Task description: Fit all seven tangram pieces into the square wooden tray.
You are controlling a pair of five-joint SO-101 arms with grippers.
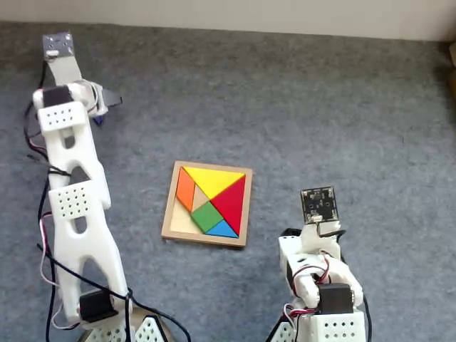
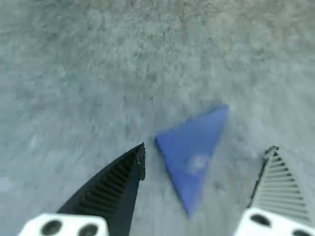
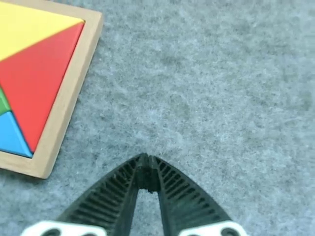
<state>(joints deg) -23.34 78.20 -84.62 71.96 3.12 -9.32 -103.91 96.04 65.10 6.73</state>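
I hold the left gripper [image 2: 206, 147] spread wide, one finger either side of the blue triangle [image 2: 192, 160], ready to pinch it; it lies flat on the carpet [image 2: 98, 73], well apart from the tray [image 1: 169, 206]; the right gripper [image 3: 147, 167] sits pinched together beside the tray, out of the way.

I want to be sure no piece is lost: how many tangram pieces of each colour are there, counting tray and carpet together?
Yellow triangle: 1
Red triangle: 1
Orange parallelogram: 1
Green square: 1
Light blue triangle: 1
Tan triangle: 1
Dark blue triangle: 1
Total: 7
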